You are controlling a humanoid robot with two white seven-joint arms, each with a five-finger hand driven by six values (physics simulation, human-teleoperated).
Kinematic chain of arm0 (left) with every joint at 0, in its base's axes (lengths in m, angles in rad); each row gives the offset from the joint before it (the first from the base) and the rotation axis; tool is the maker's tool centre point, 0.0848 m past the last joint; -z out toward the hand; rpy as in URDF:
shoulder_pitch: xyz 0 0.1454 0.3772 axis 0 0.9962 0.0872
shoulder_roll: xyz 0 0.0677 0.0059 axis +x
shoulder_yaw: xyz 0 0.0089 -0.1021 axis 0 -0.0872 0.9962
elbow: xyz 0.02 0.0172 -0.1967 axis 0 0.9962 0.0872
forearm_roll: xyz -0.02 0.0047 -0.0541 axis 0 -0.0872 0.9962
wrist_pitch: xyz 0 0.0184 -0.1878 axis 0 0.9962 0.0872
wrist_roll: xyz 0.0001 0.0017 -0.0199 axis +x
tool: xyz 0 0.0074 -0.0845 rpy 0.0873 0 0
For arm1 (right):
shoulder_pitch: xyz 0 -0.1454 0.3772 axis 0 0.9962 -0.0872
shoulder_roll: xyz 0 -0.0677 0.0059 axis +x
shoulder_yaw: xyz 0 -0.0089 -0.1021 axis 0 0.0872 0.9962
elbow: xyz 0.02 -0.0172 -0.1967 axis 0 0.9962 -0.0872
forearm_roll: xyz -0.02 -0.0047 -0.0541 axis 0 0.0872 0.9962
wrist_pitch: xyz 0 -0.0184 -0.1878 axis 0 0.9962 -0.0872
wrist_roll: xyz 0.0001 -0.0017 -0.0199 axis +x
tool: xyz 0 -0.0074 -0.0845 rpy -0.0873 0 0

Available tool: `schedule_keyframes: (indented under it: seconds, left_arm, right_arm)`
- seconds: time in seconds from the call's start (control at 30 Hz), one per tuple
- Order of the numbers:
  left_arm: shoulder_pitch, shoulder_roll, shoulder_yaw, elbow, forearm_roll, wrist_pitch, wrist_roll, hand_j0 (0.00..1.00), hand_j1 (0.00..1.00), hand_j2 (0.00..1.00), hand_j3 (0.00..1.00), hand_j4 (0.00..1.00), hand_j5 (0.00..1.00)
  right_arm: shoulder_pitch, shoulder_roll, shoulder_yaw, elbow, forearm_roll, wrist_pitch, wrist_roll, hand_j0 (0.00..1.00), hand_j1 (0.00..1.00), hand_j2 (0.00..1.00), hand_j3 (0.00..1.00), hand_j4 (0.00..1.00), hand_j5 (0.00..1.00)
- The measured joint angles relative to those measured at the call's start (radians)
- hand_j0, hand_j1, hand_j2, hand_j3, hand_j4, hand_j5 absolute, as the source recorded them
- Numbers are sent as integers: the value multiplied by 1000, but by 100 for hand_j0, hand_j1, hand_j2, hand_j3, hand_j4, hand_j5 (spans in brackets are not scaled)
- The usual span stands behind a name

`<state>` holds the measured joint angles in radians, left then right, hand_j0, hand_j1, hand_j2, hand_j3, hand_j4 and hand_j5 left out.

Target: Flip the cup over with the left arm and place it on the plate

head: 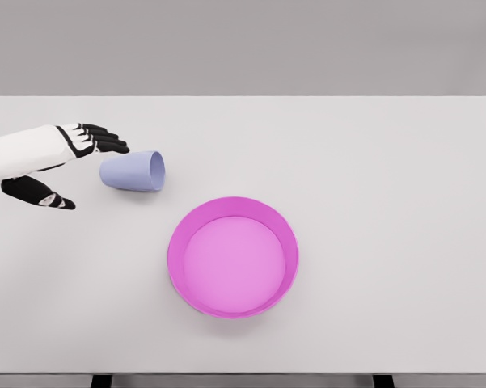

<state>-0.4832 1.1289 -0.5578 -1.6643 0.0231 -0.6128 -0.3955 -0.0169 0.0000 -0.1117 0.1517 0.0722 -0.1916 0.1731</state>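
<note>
Fingers (pixel 105 139) spread and holding nothing, the left hand (pixel 57 158) hovers beside a pale lavender cup (pixel 132 171) lying sideways, unmarked, near a pink plate (pixel 178 242) on the white table (pixel 388 202).

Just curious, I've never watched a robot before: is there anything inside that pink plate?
Nothing shows inside the pink plate; its floor looks bare. Its near wall hides a thin strip of the floor. The lavender cup lies on its side on the table, beside the left robot hand.
</note>
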Motion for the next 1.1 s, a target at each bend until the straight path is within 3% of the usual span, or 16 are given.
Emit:
schedule_keyframes:
  seconds: [0.1, 0.2, 0.43, 0.57, 0.67, 0.8, 0.93, 1.07, 1.1]
  left_arm:
    - [-11, -3, 0, 0, 1, 0, 0, 100, 100, 100, 100, 100, 100]
    - [-74, -25, 0, 4, 13, 0, 0, 100, 100, 100, 100, 100, 100]
    - [-74, -52, -39, 0, -5, 0, 8, 100, 100, 100, 100, 100, 100]
    - [-67, -22, -22, -17, -4, 0, 13, 100, 100, 100, 100, 100, 100]
    - [-69, 22, -14, -30, 30, 0, 15, 100, 100, 100, 100, 100, 100]
    - [-87, 52, -27, -32, 147, 0, -4, 100, 100, 100, 100, 100, 100]
    - [-271, 28, -158, -7, 221, 1, -18, 100, 100, 100, 100, 100, 100]
    - [-322, -16, -271, 35, 262, 0, -22, 100, 100, 100, 100, 100, 100]
    - [-387, -28, -310, 51, 270, -1, -23, 100, 100, 100, 100, 100, 100]
  right_arm:
    - [9, 0, 0, 0, 0, 0, 0, 100, 100, 100, 100, 100, 100]
    - [9, 0, 0, -1, 0, 0, 0, 100, 100, 100, 100, 100, 100]
    - [9, 0, 0, -1, 0, 0, 0, 100, 100, 100, 100, 100, 100]
    - [9, 0, 0, 0, 0, 0, 0, 100, 100, 100, 100, 100, 100]
    - [9, 0, 0, 0, 0, 0, 0, 100, 100, 100, 100, 100, 100]
    - [9, 0, 0, 0, 0, 0, 0, 100, 100, 100, 100, 100, 100]
    - [9, 0, 0, -1, 0, 0, 0, 100, 100, 100, 100, 100, 100]
    - [9, 0, 0, -1, 0, 0, 0, 100, 100, 100, 100, 100, 100]
    - [9, 0, 0, -1, 0, 0, 0, 100, 100, 100, 100, 100, 100]
